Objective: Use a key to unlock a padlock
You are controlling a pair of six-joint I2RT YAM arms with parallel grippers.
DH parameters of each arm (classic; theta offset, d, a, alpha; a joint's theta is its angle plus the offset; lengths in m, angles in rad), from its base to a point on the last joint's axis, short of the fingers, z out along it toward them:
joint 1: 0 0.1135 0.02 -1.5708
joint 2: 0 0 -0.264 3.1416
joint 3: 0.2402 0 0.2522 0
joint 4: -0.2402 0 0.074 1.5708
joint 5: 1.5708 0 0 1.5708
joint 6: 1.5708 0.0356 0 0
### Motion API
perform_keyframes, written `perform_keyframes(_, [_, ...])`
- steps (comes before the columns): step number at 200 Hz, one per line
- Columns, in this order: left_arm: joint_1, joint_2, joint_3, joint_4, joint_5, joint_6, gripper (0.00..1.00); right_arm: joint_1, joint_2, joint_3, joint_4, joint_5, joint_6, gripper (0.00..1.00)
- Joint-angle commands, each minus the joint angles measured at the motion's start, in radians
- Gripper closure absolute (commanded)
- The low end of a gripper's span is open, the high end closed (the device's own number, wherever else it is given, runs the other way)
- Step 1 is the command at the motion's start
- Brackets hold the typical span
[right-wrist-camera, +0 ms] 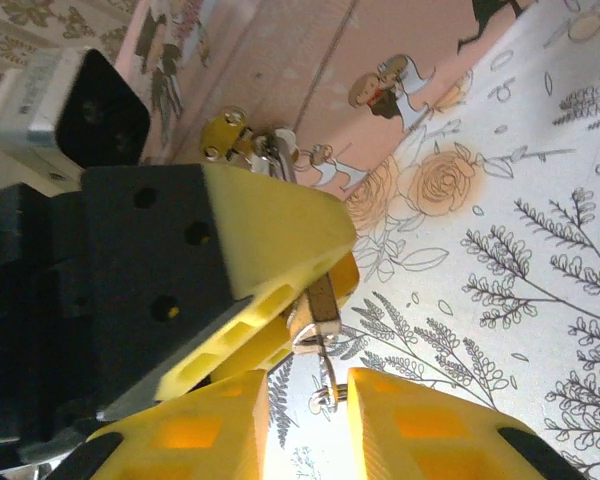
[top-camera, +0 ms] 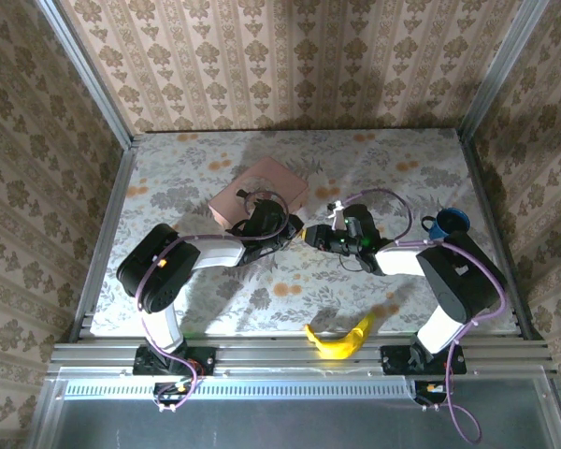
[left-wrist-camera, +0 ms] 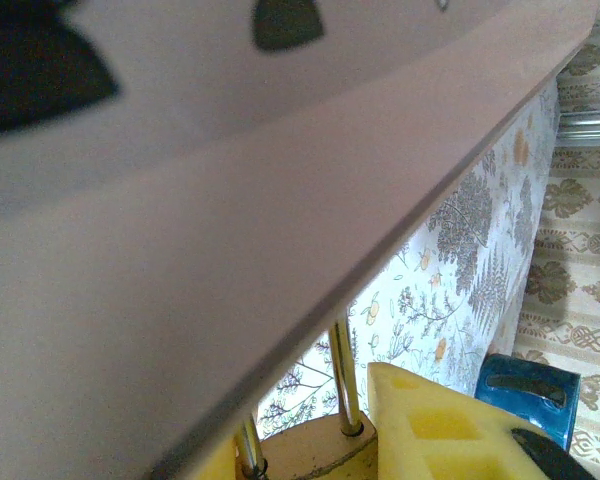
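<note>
The left pincer [top-camera: 294, 230] pinches the little brass padlock [left-wrist-camera: 315, 455], just beside the pink tin [top-camera: 259, 192]. The right pincer [right-wrist-camera: 310, 425] is a bit spread around the tiny key [right-wrist-camera: 326, 380]. The key looks thin, light and slippery, so grab its flat end.
</note>
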Motion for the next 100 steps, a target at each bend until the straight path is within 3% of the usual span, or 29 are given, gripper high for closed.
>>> perform_keyframes(1, [-0.044,0.056,-0.047,-0.093,0.218,-0.125,1.0,0.008,0.024,0.008,0.048,-0.009,0.015,0.73])
perform_keyframes(22, [-0.044,0.056,-0.047,-0.093,0.218,-0.124,1.0,0.01,0.037,0.008,0.057,-0.009,0.019,0.74])
perform_keyframes(74, [-0.045,0.06,-0.042,-0.094,0.224,-0.116,1.0,0.01,0.069,0.028,0.074,-0.006,0.026,1.0])
perform_keyframes(100, [-0.051,0.067,-0.025,-0.107,0.233,-0.105,1.0,0.01,0.113,0.055,0.124,-0.021,0.046,1.0])
